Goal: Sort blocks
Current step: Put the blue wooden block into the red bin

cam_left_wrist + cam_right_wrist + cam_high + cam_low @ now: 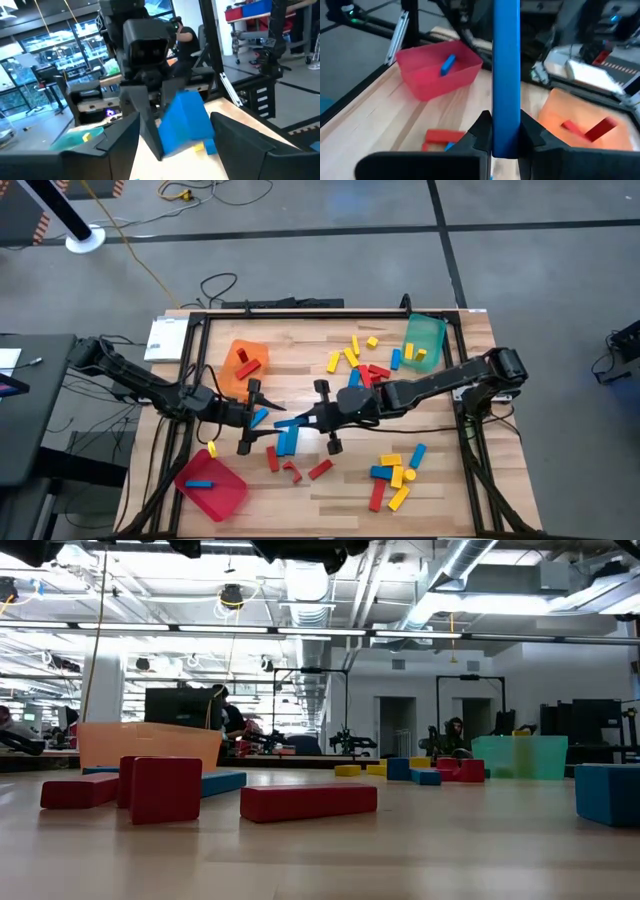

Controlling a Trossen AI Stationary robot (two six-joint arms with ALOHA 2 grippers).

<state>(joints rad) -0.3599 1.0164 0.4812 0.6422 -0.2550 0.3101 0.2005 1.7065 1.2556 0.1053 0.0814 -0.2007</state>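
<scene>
My right gripper (300, 423) reaches in from the table's right, above the middle of the table, and is shut on a long blue block (506, 75). My left gripper (262, 418) faces it from the left. Its fingers (105, 147) are open and the same blue block (185, 122) stands just ahead of them. I cannot tell whether they touch it. Red, blue and yellow blocks lie scattered on the wood, in a far cluster (360, 360) and a near right cluster (395, 475). Both grippers are above the low view's frame. My right gripper pinches the blue block at its end nearest the wrist (506, 142), between the two fingers (482, 132), one on each broad face. The fingers come from the table's right, close to level. The block sticks out past the fingertips toward the left gripper, lifted clear of the table.
An orange tray (243, 365) with red blocks sits at the far left. A red tray (212, 485) with one blue block sits at the near left, and a green tray (423, 340) at the far right. Loose red blocks (295, 468) and blue ones (290, 440) lie below the grippers.
</scene>
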